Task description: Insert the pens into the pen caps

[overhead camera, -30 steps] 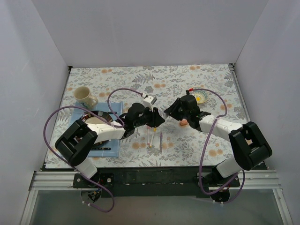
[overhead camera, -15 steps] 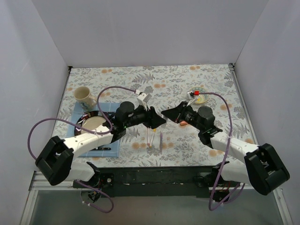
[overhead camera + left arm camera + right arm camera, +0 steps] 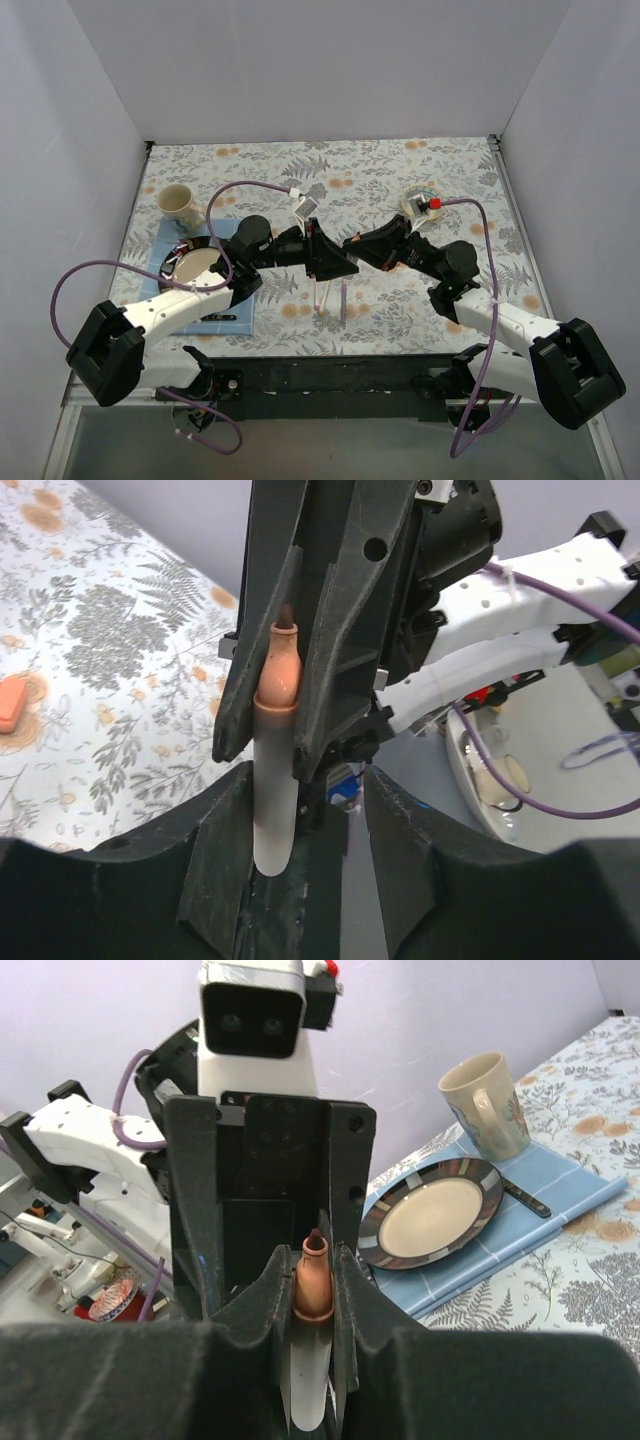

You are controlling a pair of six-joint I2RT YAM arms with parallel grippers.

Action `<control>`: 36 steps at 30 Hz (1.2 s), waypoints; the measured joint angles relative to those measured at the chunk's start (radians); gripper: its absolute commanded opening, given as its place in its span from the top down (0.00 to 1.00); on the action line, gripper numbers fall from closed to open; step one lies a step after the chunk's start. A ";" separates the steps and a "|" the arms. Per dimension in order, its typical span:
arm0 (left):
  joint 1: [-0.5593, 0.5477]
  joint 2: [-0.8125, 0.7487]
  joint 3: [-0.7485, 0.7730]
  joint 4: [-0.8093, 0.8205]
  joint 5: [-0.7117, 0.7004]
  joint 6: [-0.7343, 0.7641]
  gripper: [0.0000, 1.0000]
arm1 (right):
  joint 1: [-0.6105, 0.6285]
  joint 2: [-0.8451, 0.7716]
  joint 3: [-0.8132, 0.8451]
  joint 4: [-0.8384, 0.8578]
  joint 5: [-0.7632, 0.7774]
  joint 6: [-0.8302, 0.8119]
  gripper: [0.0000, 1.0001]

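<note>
The left hand [image 3: 340, 265] and the right hand [image 3: 355, 248] are set tip to tip above the middle of the desk [image 3: 450, 170]. Between them a pale pen [image 3: 272, 810] is carried clear of the desk, and its orange tip is seen pointing upward in both wrist views.

The pale pen is pinched by the right hand at the orange collar just under the tip, with a finger pressed against each side. The left hand is spread. The white barrel lies in the gap between its fingers, close to one of them, and open space is seen on the other side. Whether that finger is touched cannot be told.

A white-pink pen [image 3: 321, 297] and a purple pen [image 3: 343, 298] are laid side by side on the desk, near the hands and towards the arm bases. An orange cap [image 3: 8, 702] lies flat on the desk, apart from both hands.

At the left, a mug [image 3: 180, 205] is stood on the edge of a blue cloth [image 3: 225, 315], on which a plate [image 3: 195, 265] is set. A small bowl [image 3: 415, 205] is partly hidden behind the right arm.
</note>
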 measured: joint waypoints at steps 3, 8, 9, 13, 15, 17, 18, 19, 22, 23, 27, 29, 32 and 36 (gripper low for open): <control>0.003 0.016 -0.021 0.078 0.032 -0.053 0.58 | 0.000 -0.011 -0.003 0.019 -0.009 0.007 0.99; 0.003 0.070 -0.027 0.169 0.076 -0.126 0.69 | 0.000 -0.017 -0.009 0.042 -0.011 0.019 0.99; 0.002 0.083 -0.027 0.188 0.082 -0.139 0.74 | 0.000 -0.017 -0.009 0.043 -0.011 0.022 0.99; 0.003 0.120 -0.026 0.234 0.094 -0.159 1.00 | 0.000 -0.017 -0.016 0.042 -0.008 0.041 0.96; 0.003 0.128 -0.026 0.250 0.102 -0.150 1.00 | -0.001 -0.017 -0.020 0.039 -0.005 0.063 0.69; 0.003 0.129 -0.024 0.244 0.101 -0.150 1.00 | 0.000 -0.018 -0.020 0.029 -0.004 0.064 0.46; 0.003 0.129 -0.024 0.231 0.096 -0.148 1.00 | 0.000 -0.024 -0.016 0.003 -0.008 0.045 0.38; 0.003 0.126 -0.022 0.206 0.090 -0.139 1.00 | 0.000 -0.034 -0.011 -0.037 -0.010 0.011 0.32; 0.006 0.080 -0.017 0.069 0.034 -0.082 1.00 | 0.000 -0.088 0.031 -0.252 -0.008 -0.131 0.27; 0.010 0.061 -0.017 0.034 0.019 -0.066 1.00 | 0.000 -0.111 0.060 -0.350 0.003 -0.198 0.27; 0.068 -0.082 -0.043 -0.104 -0.050 -0.005 1.00 | -0.001 -0.194 0.196 -0.684 0.089 -0.514 0.23; 0.100 -0.163 -0.052 -0.178 -0.096 0.044 1.00 | -0.001 -0.221 0.263 -0.832 0.124 -0.724 0.24; 0.119 -0.245 -0.045 -0.290 -0.196 0.117 1.00 | -0.002 -0.201 0.319 -0.990 0.152 -0.943 0.29; 0.119 -0.261 0.024 -0.444 -0.261 0.219 1.00 | -0.002 -0.011 0.489 -1.248 0.247 -1.161 0.30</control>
